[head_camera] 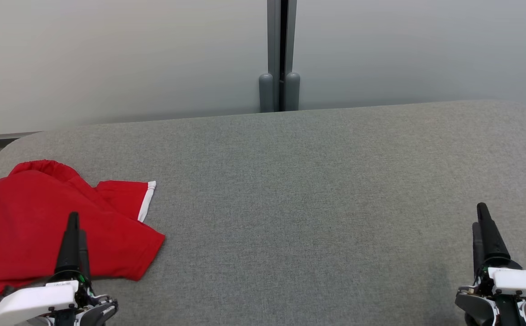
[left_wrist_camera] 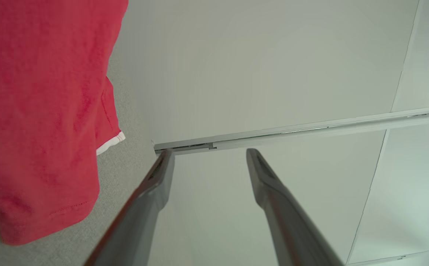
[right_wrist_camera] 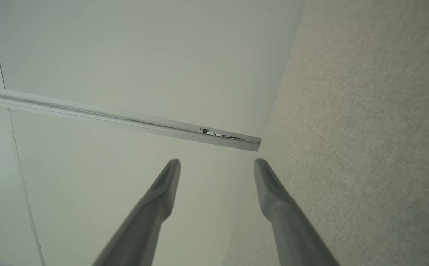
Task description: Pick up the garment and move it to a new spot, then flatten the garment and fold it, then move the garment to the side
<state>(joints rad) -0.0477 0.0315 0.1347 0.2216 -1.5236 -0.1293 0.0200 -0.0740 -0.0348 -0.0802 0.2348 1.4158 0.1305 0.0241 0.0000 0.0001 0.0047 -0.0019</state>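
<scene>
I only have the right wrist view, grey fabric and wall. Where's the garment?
Observer: The red garment lies crumpled at the left end of the grey cushion, far from the right gripper.
Operator: Is the left gripper holding it?
Observer: No. The left gripper is open, nothing between its fingers; the garment lies beside them.
Operator: Any part to aim for?
Observer: A white-trimmed sleeve points toward the cushion's middle.
</scene>
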